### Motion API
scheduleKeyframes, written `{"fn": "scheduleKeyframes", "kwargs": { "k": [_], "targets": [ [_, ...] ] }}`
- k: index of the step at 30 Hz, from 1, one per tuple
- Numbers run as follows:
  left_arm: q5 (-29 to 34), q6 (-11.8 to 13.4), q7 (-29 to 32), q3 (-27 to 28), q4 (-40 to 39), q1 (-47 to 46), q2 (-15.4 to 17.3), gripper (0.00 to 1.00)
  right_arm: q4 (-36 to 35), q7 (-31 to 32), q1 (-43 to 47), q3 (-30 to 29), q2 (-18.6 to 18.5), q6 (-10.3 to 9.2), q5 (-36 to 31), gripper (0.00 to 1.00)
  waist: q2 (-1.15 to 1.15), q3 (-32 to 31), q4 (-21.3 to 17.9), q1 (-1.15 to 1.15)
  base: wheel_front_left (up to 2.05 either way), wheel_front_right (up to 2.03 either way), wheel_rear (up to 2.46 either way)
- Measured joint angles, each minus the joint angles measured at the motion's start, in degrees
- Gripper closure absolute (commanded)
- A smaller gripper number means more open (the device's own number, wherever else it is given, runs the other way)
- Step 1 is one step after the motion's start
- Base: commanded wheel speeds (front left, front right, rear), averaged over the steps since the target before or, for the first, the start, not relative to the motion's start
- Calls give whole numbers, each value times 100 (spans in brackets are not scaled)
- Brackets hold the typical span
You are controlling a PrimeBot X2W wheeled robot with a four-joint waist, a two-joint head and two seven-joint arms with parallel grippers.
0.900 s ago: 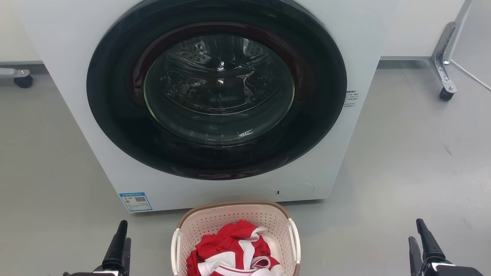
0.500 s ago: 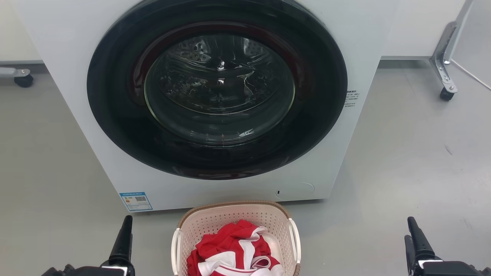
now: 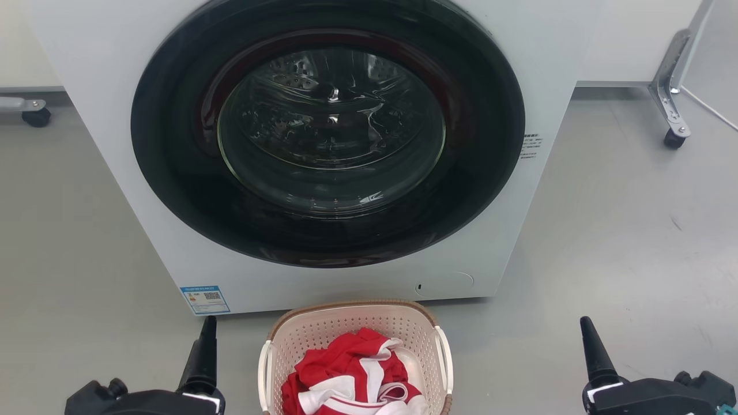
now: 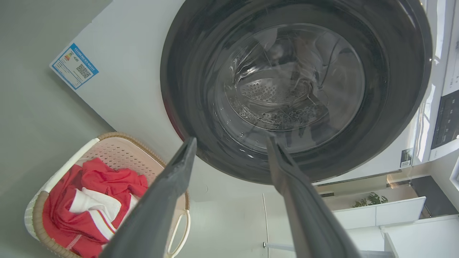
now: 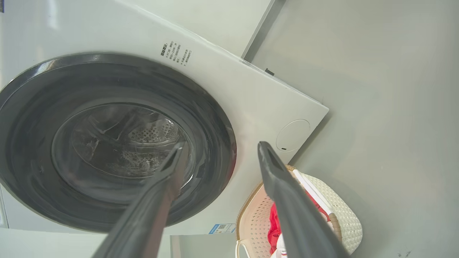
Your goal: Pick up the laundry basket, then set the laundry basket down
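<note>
The laundry basket (image 3: pixel 323 331), cream with a brown rim and white side handles, stands on the floor at the bottom centre, right in front of the washing machine. Red and white clothes (image 3: pixel 351 374) lie in it. My left gripper (image 3: pixel 207 328) hangs to its left and my right gripper (image 3: pixel 588 331) further off to its right, neither touching it. In the left wrist view the left gripper (image 4: pixel 231 141) is open and empty, with the basket (image 4: pixel 118 152) at lower left. The right gripper (image 5: pixel 220 146) is open too, the basket (image 5: pixel 346 211) beside its right finger.
The white washing machine (image 3: pixel 536 69) with its shut dark round door (image 3: pixel 328 150) rises just behind the basket. Wheeled frame legs stand at the far right (image 3: pixel 671 135) and far left (image 3: pixel 36 117). Grey floor (image 3: pixel 622 242) spreads on both sides.
Both grippers have moved inward toward the basket and rolled, so more of each wrist shows. The basket has not moved; the head view shifted slightly.
</note>
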Motion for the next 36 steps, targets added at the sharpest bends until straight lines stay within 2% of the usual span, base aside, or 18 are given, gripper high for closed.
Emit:
{"fn": "scheduleKeyframes", "kwargs": {
  "k": [21, 36],
  "targets": [
    [2362, 312, -449, -697, -152, -9, 308, 0, -63, -447, -71, 538, -52, -303, -1931, 0, 0, 91, 12, 0, 0, 0, 0],
    [3756, 552, -767, -948, -318, -12, 320, 0, -193, -758, -103, 822, -68, -505, -3271, 0, 0, 152, 23, 0, 0, 0, 0]
  ]
}}
